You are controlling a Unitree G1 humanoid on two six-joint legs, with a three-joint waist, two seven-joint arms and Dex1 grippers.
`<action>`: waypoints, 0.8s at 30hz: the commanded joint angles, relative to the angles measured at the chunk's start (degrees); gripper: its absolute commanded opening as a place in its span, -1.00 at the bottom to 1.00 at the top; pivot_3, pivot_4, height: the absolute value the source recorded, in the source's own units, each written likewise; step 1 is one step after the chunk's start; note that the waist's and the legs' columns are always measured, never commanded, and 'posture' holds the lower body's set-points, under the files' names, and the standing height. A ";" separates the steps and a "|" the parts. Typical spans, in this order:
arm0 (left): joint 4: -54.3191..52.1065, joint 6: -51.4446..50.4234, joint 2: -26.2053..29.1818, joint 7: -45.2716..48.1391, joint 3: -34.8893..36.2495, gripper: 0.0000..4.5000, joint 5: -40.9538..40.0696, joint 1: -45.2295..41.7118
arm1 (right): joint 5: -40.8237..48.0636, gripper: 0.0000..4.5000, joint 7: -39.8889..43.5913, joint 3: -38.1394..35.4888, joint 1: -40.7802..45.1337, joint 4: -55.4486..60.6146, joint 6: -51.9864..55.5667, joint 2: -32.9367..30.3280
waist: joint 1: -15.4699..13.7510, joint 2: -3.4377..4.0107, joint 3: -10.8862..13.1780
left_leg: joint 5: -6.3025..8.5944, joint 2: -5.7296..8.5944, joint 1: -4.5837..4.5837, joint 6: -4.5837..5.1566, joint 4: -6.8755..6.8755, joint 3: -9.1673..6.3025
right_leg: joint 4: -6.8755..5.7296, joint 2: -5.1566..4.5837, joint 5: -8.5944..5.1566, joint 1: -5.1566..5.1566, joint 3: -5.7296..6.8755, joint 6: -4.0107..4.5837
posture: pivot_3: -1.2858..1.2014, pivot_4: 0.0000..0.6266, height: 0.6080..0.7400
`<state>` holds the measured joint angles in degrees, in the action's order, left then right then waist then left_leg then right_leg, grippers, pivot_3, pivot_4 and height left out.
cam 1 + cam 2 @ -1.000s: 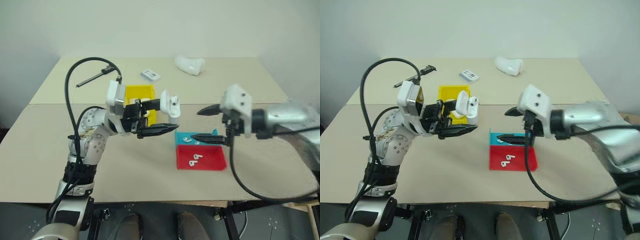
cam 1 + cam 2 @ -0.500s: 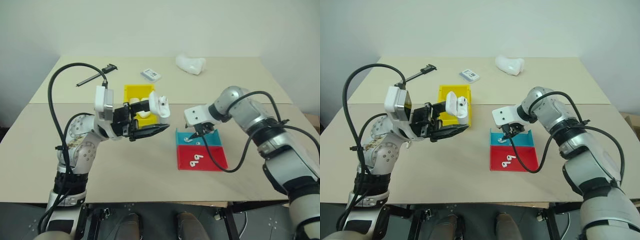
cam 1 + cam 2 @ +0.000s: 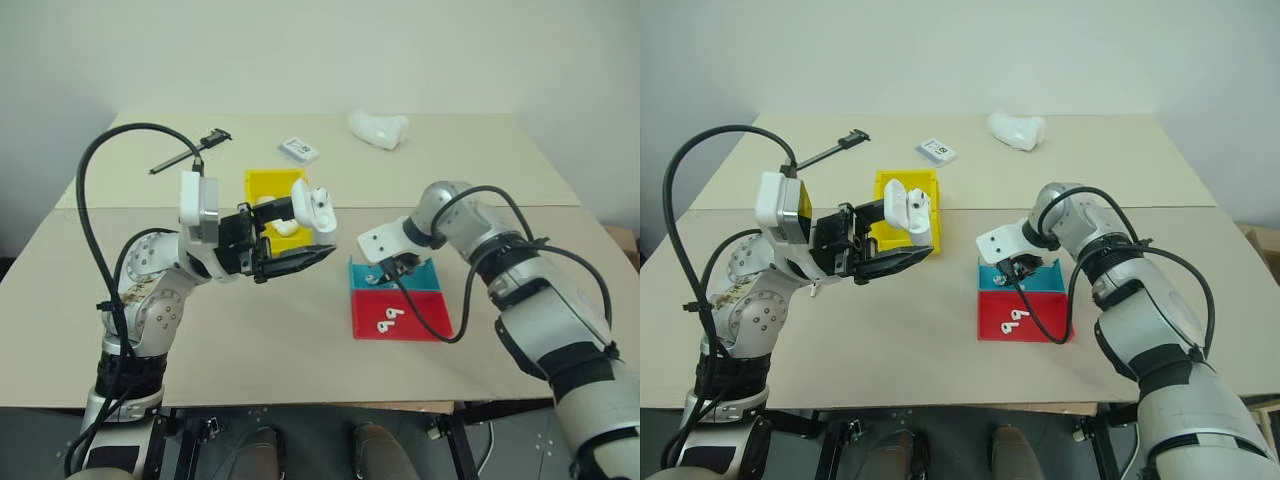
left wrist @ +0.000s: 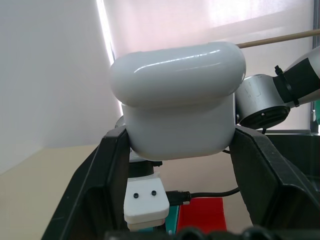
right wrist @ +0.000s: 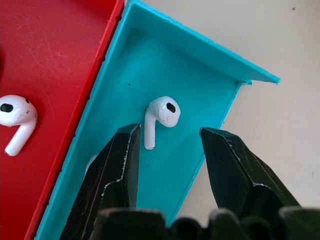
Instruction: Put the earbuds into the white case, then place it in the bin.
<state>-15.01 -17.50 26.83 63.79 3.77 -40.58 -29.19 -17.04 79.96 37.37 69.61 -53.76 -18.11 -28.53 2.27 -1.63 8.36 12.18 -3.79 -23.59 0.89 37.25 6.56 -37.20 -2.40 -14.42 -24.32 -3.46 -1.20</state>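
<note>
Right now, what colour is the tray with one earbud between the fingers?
Teal tray; clearest in the right wrist view.

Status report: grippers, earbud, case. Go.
Left gripper shut on white case, lid open, held above table. Right gripper open, down in teal tray, straddling one earbud, not gripped. Nothing in the way.

You're probably in a lab: bare beige table (image 3: 300, 340), plain white wall (image 3: 300, 50), coloured sorting trays (image 3: 400, 310).

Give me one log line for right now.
left gripper: shut on white case, lid open | right gripper: open, straddling earbud in teal tray | bin: waiting
</note>
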 commanded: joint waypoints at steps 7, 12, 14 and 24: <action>-2.18 0.27 0.64 -0.66 0.85 0.21 -1.15 -0.57 | -2.14 0.03 -0.46 -2.32 0.42 -1.49 -1.97 1.22 | 0.10 0.00 0.00 | -0.01 0.00 0.04 -0.02 0.00 0.02 | -0.02 0.00 0.01 0.02 -0.01 0.01 | 0.03 -0.52 1.00; -2.04 0.34 0.70 -0.74 0.96 0.21 -1.10 -0.50 | -2.80 0.03 -0.53 -2.71 0.04 -2.20 -1.82 2.00 | 0.18 0.00 0.00 | -0.01 0.00 0.05 -0.02 -0.01 0.03 | -0.02 0.00 0.01 0.03 -0.01 0.01 | 0.03 -0.52 1.00; -2.22 0.29 0.74 -0.86 1.00 0.21 -1.14 -0.37 | -3.15 0.03 -0.42 -2.91 -0.18 -1.99 -1.88 2.05 | 0.15 0.00 0.00 | -0.01 0.00 0.07 -0.02 -0.01 0.02 | -0.03 0.00 0.01 0.03 -0.01 0.02 | 0.03 -0.52 1.00; -2.20 0.52 0.92 -0.91 1.03 0.21 -1.10 0.10 | -4.31 -0.51 -0.18 -3.25 -1.44 -1.95 -2.15 2.41 | 0.15 0.01 -0.01 | -0.02 0.00 0.14 -0.03 -0.01 0.03 | -0.04 0.00 0.02 0.09 -0.01 0.03 | 0.03 -0.52 1.00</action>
<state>-15.06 -17.51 27.28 63.13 3.77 -40.61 -28.79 -20.91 79.72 34.65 68.84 -55.95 -19.61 -26.26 2.43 -1.62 8.35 12.16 -3.79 -23.41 0.86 37.24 6.59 -37.24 -2.40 -14.41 -24.19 -3.47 -1.17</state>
